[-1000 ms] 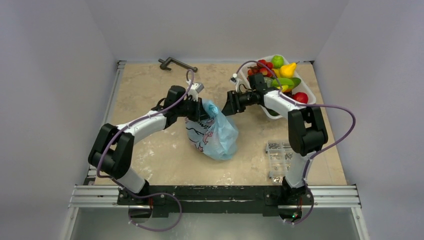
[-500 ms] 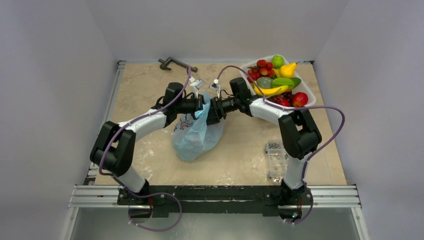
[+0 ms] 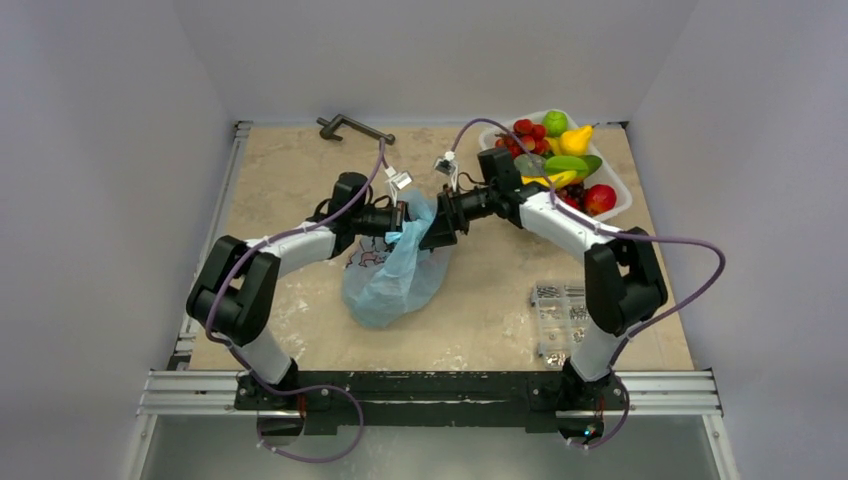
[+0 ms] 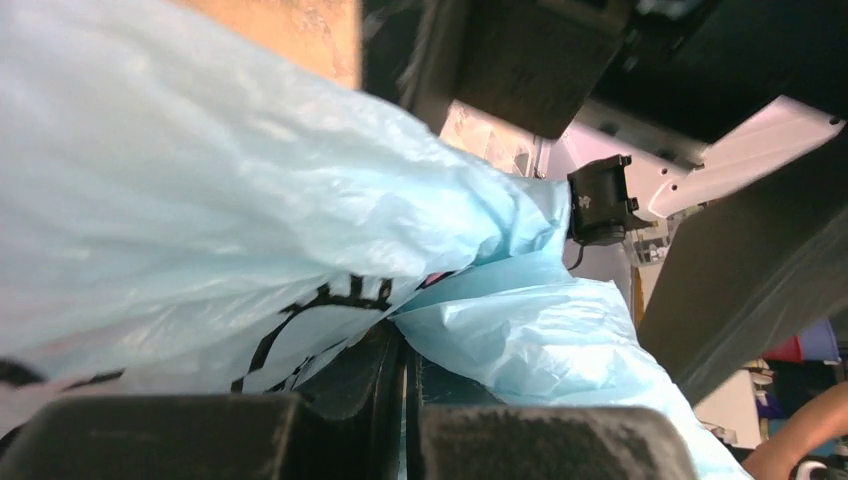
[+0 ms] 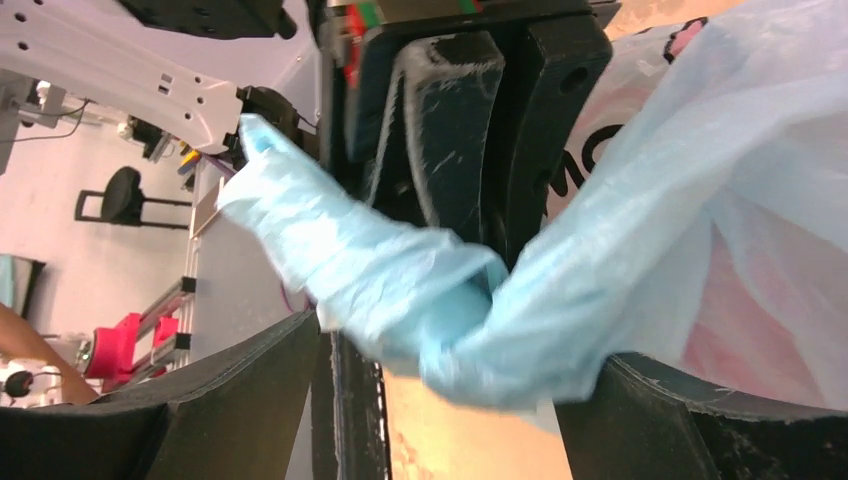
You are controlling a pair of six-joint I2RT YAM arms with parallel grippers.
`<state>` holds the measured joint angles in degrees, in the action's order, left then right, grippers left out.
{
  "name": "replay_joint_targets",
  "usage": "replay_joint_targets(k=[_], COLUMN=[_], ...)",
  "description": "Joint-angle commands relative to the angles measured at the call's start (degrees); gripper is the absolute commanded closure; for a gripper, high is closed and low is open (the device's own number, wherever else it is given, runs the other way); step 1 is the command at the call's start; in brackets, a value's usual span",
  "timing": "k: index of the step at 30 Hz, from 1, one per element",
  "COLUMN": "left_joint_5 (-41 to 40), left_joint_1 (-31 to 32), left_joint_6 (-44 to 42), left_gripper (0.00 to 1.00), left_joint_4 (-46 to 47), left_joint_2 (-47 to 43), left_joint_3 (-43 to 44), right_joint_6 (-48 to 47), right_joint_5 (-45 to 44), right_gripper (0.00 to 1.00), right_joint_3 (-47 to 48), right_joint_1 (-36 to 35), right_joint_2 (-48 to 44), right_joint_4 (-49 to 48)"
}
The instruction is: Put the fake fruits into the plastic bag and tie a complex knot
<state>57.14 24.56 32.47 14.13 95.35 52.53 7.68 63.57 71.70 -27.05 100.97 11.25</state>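
Observation:
The light-blue plastic bag (image 3: 395,278) hangs from my left gripper (image 3: 402,220), which is shut on its top edge; in the left wrist view the bag (image 4: 200,190) spills from the closed left gripper (image 4: 408,395). My right gripper (image 3: 436,230) faces the left one at the bag's top. Its jaws are open wide in the right wrist view, where a twisted strand of the bag (image 5: 420,290) crosses the right gripper (image 5: 465,410) between the fingers (image 5: 250,400). The fake fruits (image 3: 553,162) lie heaped in the white tray (image 3: 622,190) at the back right.
A clear box of screws (image 3: 560,315) sits at the right front beside the right arm. A dark metal clamp (image 3: 352,127) lies at the back edge. Bare tabletop (image 3: 290,170) spreads left of the bag.
My right gripper rose at the bag's top and its jaws widened. The bag shifted left and hangs lower, still held by the left gripper.

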Motion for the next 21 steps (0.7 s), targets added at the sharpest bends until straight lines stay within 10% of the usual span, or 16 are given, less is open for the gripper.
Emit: replay_joint_targets(k=[1,10,21], left_joint_5=[3.0,4.0,5.4], left_joint_1=[0.0,-0.1,0.9], left_joint_6=[1.2,2.2,1.6], left_gripper=[1.0,1.0,1.0], left_joint_4=[2.4,3.8,3.0], left_joint_2=[1.0,2.2,3.0], left_joint_3=[0.3,1.9,2.2], right_joint_6=[-8.8,-6.3,9.9], right_joint_5=[-0.2,-5.4,-6.3], right_gripper=[0.2,0.84,0.8], right_joint_3=[-0.6,-4.3,-1.4], right_joint_1=[5.4,7.7,1.3], right_joint_2=[-5.9,-6.4,-1.1], right_joint_4=[10.9,8.8,-14.0])
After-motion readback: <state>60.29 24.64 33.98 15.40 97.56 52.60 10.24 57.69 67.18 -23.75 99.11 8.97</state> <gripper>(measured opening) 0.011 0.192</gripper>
